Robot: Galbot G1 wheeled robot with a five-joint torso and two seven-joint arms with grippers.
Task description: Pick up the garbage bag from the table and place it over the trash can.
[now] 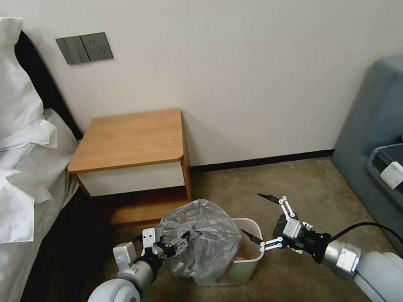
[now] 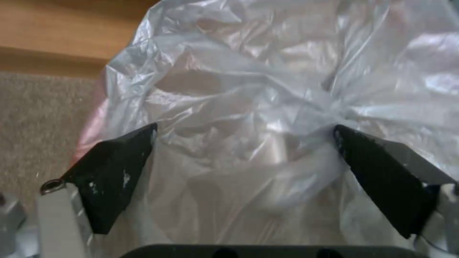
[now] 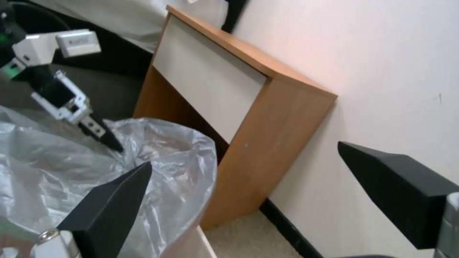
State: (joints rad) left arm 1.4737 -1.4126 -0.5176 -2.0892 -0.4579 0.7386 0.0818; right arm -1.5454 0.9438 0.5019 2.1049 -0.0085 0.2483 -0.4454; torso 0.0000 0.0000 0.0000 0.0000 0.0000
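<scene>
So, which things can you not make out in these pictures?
- Head view: the bag covers the left half of the bin and its rim.
- Head view: the left gripper is sunk in folds; whether it pinches plastic is unclear.
- Right wrist view: the right gripper, open, blocks part of the bag; the bin is cut off at the edge.

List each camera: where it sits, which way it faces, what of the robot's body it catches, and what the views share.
Head view: on the head, looking forward and down at the table, trash can, both arms.
Left wrist view: on the left wrist, facing the garbage bag between the open left claw tips.
Right wrist view: on the right wrist, facing table and wall past the open right claw; the left claw beyond.
Shared: the garbage bag shows in all three.
</scene>
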